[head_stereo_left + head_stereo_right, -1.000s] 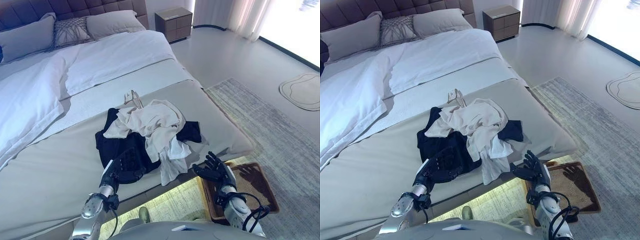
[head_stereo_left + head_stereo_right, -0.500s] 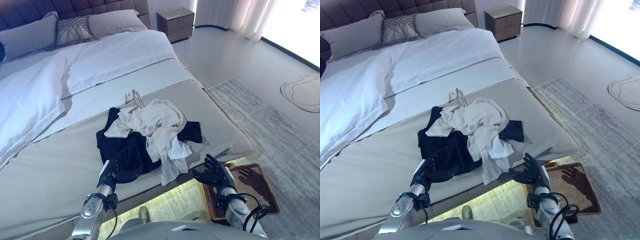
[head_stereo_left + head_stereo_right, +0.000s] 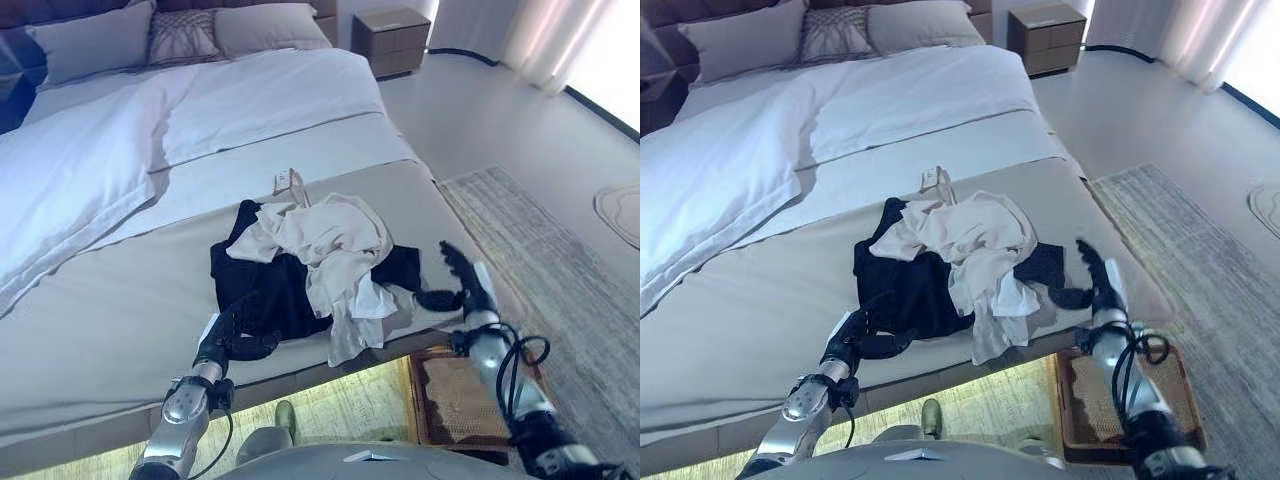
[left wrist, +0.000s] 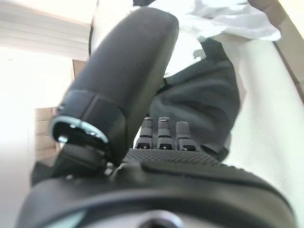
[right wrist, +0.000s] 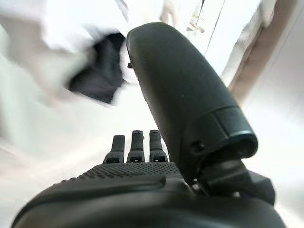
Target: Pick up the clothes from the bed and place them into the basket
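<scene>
A pile of clothes lies near the foot of the bed (image 3: 120, 320): a black garment (image 3: 265, 295) under a cream-white one (image 3: 335, 235). My left hand (image 3: 232, 338) is open, with its fingers above the black garment's near edge; the left wrist view shows the hand (image 4: 128, 71) and the dark cloth (image 4: 209, 95) just past it. My right hand (image 3: 462, 280) is open over the bed's right edge, its thumb beside the black cloth's right end; it also shows in the right wrist view (image 5: 175, 80). The brown basket (image 3: 445, 400) stands on the floor below my right arm.
A white duvet (image 3: 90, 170) and pillows (image 3: 90, 50) cover the head of the bed. A small pale object (image 3: 290, 183) lies just behind the pile. A nightstand (image 3: 395, 40) stands at the far right. A grey rug (image 3: 570, 270) lies right of the bed.
My right hand has risen from beside the basket to the bed's edge at the pile's right side. My left hand stays at the black garment. The camera has shifted.
</scene>
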`<state>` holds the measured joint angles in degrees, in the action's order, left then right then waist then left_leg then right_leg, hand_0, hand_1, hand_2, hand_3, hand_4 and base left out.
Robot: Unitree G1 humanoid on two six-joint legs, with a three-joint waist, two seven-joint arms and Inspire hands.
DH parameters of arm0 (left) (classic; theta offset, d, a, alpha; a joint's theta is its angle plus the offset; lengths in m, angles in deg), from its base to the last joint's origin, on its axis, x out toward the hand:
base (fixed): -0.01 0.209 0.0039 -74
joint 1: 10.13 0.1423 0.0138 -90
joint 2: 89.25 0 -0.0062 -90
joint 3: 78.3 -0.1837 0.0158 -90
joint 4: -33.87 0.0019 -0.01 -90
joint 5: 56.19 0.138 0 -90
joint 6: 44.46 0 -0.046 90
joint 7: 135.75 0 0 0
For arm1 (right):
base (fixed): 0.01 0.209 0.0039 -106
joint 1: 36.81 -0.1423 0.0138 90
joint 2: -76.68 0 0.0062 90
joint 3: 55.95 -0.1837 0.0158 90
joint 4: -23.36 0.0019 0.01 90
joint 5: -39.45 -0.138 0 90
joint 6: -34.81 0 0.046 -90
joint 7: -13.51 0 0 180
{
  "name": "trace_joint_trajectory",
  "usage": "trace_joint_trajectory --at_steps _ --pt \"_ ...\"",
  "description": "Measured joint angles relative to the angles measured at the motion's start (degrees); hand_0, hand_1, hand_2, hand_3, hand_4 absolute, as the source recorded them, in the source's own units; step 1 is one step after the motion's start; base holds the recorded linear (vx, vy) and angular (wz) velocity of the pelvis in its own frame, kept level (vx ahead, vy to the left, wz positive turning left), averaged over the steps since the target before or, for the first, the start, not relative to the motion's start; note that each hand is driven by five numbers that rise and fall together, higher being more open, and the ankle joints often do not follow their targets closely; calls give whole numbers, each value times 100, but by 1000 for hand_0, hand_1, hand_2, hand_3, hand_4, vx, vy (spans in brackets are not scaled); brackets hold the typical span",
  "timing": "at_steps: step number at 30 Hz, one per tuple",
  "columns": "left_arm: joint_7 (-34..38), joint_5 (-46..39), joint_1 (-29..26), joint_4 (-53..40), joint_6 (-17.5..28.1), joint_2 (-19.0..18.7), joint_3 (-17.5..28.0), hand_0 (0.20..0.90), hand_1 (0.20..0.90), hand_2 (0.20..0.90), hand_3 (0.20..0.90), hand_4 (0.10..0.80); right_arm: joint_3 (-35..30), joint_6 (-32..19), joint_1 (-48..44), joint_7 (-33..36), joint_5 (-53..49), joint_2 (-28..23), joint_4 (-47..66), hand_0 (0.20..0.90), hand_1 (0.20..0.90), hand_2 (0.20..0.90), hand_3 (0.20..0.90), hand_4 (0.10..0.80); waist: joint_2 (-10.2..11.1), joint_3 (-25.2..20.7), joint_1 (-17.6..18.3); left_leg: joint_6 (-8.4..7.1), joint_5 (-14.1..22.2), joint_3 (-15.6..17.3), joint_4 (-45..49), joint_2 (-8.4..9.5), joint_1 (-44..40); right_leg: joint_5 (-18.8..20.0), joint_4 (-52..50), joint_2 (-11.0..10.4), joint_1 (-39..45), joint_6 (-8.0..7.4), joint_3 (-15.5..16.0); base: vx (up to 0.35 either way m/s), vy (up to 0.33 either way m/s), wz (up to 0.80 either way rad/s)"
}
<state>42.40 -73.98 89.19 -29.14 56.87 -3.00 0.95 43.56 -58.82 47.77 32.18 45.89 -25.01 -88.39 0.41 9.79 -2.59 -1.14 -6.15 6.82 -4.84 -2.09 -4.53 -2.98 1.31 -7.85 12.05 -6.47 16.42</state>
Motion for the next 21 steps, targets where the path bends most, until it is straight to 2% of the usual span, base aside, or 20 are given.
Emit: trace_joint_trajectory --at_steps 2,4,5,6,7,8,9,10,11,14,16,20,21 --pt "-97 100 -104 127 -8 -29 -16 900 900 900 900 800 19 51 -409 -26 246 -359 9 900 900 900 900 800 -118 116 -21 51 38 -74 26 -92 -1 -8 -712 -12 -320 -5 -32 36 -36 14" --pt "-190 99 -124 129 -7 -196 -17 900 900 900 900 800 -2 128 -713 -24 422 -589 16 900 900 900 900 800 -78 222 -63 90 48 -231 39 -142 -17 -180 -1466 -106 -659 -141 -181 18 -172 25" --pt "-240 94 -178 132 -10 -364 -30 900 900 900 900 800 3 187 -875 -3 488 -660 17 900 900 900 900 800 -71 324 -65 108 57 -328 48 -144 27 -398 -1555 -143 -817 -126 -422 -91 -251 30" --pt "-246 92 -309 133 -21 -542 -49 900 900 900 900 800 34 255 -1075 23 583 -734 11 900 900 900 900 800 62 440 -60 112 53 -383 106 -123 86 -395 -1469 -45 -943 -127 -676 -125 -239 46" --pt "-250 79 -437 133 -41 -731 -52 900 900 900 900 800 86 370 -1280 28 628 -796 13 900 900 900 900 800 126 504 -94 97 24 -475 193 -52 320 -367 -1312 -28 -1117 -89 -764 -118 -213 46" --pt "-252 73 -554 134 -72 -837 -63 900 900 900 900 800 157 461 -1450 22 631 -885 -15 900 900 900 900 800 236 500 -109 88 19 -492 248 1 461 -334 -1167 -28 -1250 -44 -765 -84 -126 55" --pt "-224 66 -730 165 -155 -842 -73 900 900 900 900 800 211 549 -1746 0 642 -1052 -154 900 900 900 900 800 182 559 -138 73 -5 -572 300 4 649 -292 -1047 9 -1320 81 -692 -98 -101 32" --pt "-224 43 -829 163 -154 -841 -107 900 900 900 900 800 243 605 -2081 -35 643 -1175 -340 900 900 900 900 800 80 639 -257 47 -71 -582 334 -61 771 -207 -944 77 -1366 143 -642 -123 -123 26" --pt "-201 41 -892 163 -155 -839 -186 900 900 900 900 800 372 657 -2473 -99 640 -1326 -638 900 900 900 900 800 -24 737 -353 -16 -116 -632 450 -70 908 -171 -918 114 -1397 151 -592 -98 -81 12" --pt "-224 -52 -942 152 -116 -827 -425 900 900 900 900 800 648 867 -3190 -215 603 -1697 -1158 900 900 900 900 800 -242 935 -551 -57 -146 -831 747 -73 1323 -197 -1151 123 -1684 170 -409 -150 -63 28" --pt "-241 -86 -997 153 -107 -825 -527 900 900 900 900 800 732 1003 -3619 -299 589 -1828 -1501 900 900 900 900 800 -362 1107 -674 -59 -148 -897 915 -66 1594 -277 -1404 100 -1927 239 -303 -126 -29 22" --pt "-235 -267 -1014 151 -38 -846 -546 900 900 900 900 800 948 1125 -4106 -340 524 -1866 -1992 900 900 900 900 800 -429 1564 -788 -63 -143 -1026 1222 79 1950 -643 -2218 -123 -2413 365 -193 -70 13 29" --pt "-231 -325 -1072 110 24 -859 -547 900 900 900 900 800 1011 1153 -4269 -384 447 -1867 -2215 900 900 900 900 800 -451 1781 -824 -75 -108 -1035 1393 163 2064 -808 -2575 -250 -2577 441 -163 -18 49 28"
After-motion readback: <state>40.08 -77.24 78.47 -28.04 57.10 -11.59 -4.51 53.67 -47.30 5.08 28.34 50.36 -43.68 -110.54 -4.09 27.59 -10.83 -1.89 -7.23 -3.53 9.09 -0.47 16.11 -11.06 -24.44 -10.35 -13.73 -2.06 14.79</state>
